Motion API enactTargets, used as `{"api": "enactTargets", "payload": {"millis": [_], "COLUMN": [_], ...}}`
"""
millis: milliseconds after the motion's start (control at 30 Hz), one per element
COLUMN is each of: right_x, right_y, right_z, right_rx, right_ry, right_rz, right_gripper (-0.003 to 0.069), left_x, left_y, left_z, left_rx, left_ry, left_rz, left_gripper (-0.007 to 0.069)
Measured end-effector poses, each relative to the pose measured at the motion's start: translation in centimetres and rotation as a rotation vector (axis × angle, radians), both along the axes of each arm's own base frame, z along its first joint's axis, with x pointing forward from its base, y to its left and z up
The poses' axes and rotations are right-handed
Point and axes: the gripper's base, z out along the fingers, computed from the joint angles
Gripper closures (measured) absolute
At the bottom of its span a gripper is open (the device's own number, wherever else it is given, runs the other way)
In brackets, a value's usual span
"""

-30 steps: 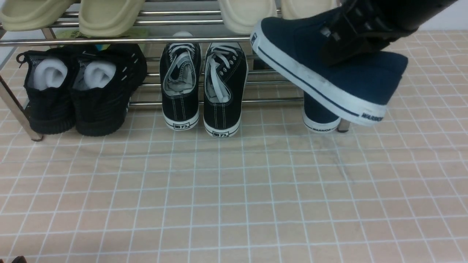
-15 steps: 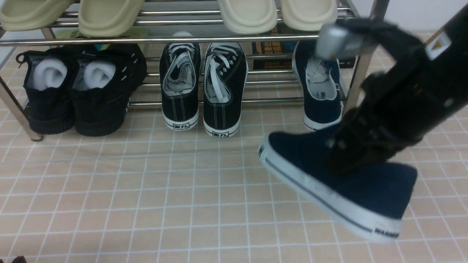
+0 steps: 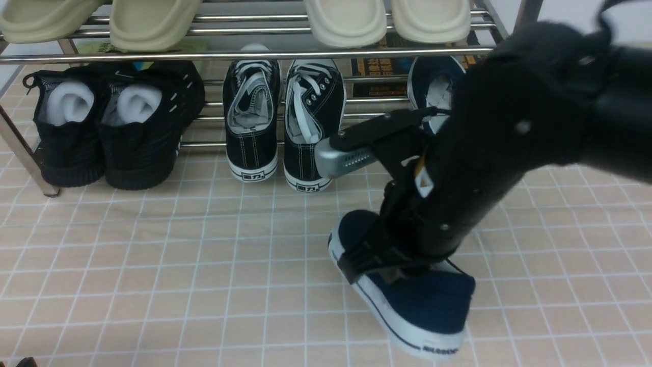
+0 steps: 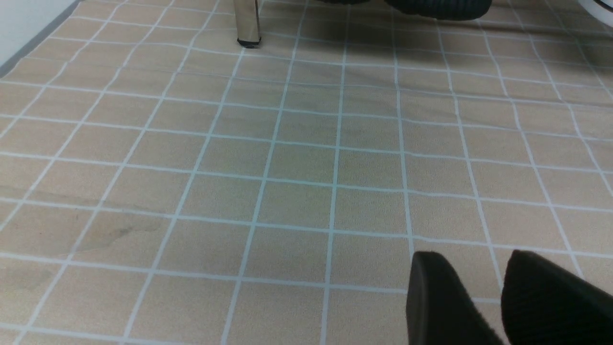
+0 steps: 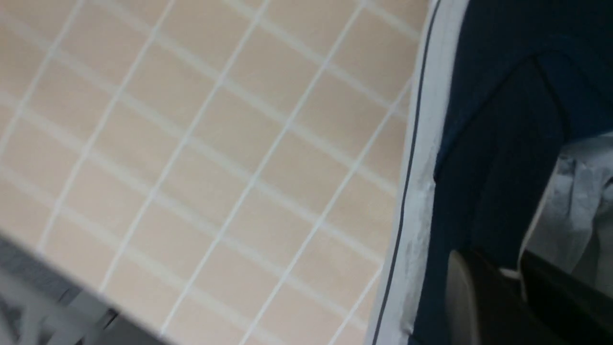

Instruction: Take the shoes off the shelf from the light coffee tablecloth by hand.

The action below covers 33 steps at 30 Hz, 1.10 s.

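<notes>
Moved since earlier: right gripper (image 3: 388,266) and its held navy slip-on (image 3: 425,306) have come down and leftward from high by the upper bar to low over the cloth in front of the rack; the arm now covers much of the rack's right end
Right gripper: clamped on the held navy slip-on at the collar, one finger inside the opening and one outside, as the right wrist view (image 5: 519,282) shows
Held navy slip-on: well clear of the chrome shoe rack (image 3: 244,55), toe towards the rack and slightly left, heel with its white sole nearest the camera; whether the sole touches the cloth I cannot tell; crumpled paper (image 5: 582,191) fills the inside
Second navy slip-on: (image 3: 437,84) on the rack's lower tier at the right end, partly hidden behind the arm
Left gripper: (image 4: 493,297) low over the cloth, fingers a narrow gap apart with nothing between them
Beige grid tablecloth: (image 3: 204,265) spread under everything, slightly wrinkled
Other shoes: black lace-up canvas sneakers (image 3: 282,122) mid-rack, black knit sneakers (image 3: 107,127) at the left end, cream slides (image 3: 346,20) on the upper tier
Silver wrist camera: (image 3: 346,158) juts left from the right arm, above the held shoe
</notes>
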Motion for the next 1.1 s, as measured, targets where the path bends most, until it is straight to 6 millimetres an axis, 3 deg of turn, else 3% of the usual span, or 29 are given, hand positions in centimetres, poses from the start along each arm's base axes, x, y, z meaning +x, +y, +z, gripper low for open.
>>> {"api": "enactTargets", "payload": {"millis": [533, 1100], "right_x": [3.0, 3.4], "right_y": [2.0, 3.9], "right_z": [-3.4, -5.1], "right_rx": [0.006, 0.144], "right_ry": [-0.13, -0.065], "right_rz": [-0.062, -0.112], "right_gripper": [0.061, 0.059], "left_x": [0.0, 0.0], "left_y": [0.0, 0.0], "left_z": [0.0, 0.0], "left_rx": [0.0, 0.0], "left_ry": [0.0, 0.0], "left_rz": [0.0, 0.0], "left_gripper": [0.0384, 0.0384]}}
